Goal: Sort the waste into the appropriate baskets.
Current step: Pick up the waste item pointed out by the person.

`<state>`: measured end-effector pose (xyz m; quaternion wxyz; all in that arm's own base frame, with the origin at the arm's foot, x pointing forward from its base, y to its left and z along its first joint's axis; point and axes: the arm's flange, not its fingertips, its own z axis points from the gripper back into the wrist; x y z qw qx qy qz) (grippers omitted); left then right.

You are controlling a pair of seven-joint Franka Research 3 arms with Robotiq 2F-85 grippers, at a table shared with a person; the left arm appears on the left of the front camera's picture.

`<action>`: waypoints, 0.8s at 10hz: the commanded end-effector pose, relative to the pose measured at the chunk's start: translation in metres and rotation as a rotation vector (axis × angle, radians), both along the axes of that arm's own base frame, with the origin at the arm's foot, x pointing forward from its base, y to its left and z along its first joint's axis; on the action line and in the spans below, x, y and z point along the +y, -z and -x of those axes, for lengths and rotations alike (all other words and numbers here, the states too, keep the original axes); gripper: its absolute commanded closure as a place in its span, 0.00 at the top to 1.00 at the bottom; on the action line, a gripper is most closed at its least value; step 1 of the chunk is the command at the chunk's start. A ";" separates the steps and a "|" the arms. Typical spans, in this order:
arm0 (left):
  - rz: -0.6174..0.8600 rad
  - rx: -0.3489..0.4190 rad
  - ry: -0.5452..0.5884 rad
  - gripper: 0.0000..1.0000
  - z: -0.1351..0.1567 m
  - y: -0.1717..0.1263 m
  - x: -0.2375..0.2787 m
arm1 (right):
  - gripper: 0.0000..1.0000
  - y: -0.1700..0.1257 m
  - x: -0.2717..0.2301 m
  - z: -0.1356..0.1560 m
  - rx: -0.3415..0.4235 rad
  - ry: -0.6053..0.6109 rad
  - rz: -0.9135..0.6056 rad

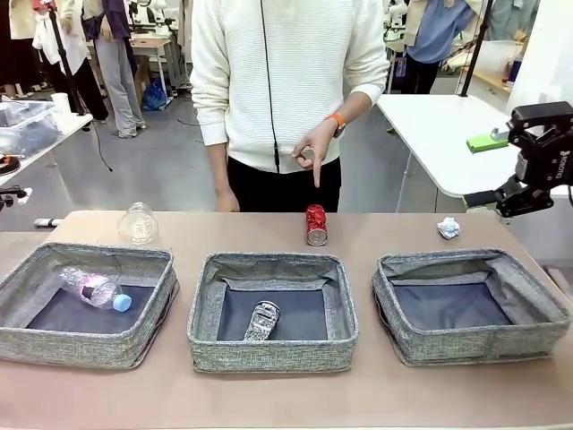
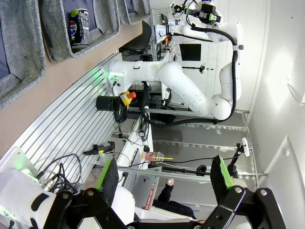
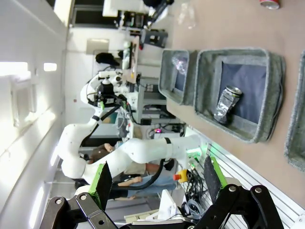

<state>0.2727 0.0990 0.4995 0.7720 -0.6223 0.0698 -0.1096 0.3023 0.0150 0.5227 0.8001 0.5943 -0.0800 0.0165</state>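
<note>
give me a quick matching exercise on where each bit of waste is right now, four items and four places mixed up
Things:
1. plastic bottle
2. crushed can
3. red soda can
4. paper ball

Places:
A. on the table, beyond the right basket
B. inside the left basket
C. on the table, beyond the middle basket
D. inside the middle basket

Pairs: 1-B, 2-D, 3-C, 4-A

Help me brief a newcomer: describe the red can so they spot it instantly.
Find the middle basket of the three grey ones. Just beyond its far rim the red soda can lies on its side on the table. Its only lookalike, the crushed black-silver can, lies inside that basket.
</note>
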 end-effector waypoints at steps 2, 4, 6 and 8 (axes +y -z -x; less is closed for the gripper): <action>0.001 -0.002 0.001 1.00 0.000 -0.001 0.000 | 1.00 -0.001 0.000 -0.002 -0.025 -0.002 -0.029; 0.001 -0.002 0.001 1.00 0.000 -0.001 0.000 | 1.00 -0.012 0.030 -0.014 0.099 0.123 0.306; 0.001 -0.002 0.001 1.00 0.000 -0.001 0.000 | 1.00 -0.049 0.142 -0.061 0.089 0.215 1.090; 0.001 -0.002 0.001 1.00 0.000 -0.001 0.000 | 1.00 -0.051 0.205 -0.103 0.110 0.322 1.629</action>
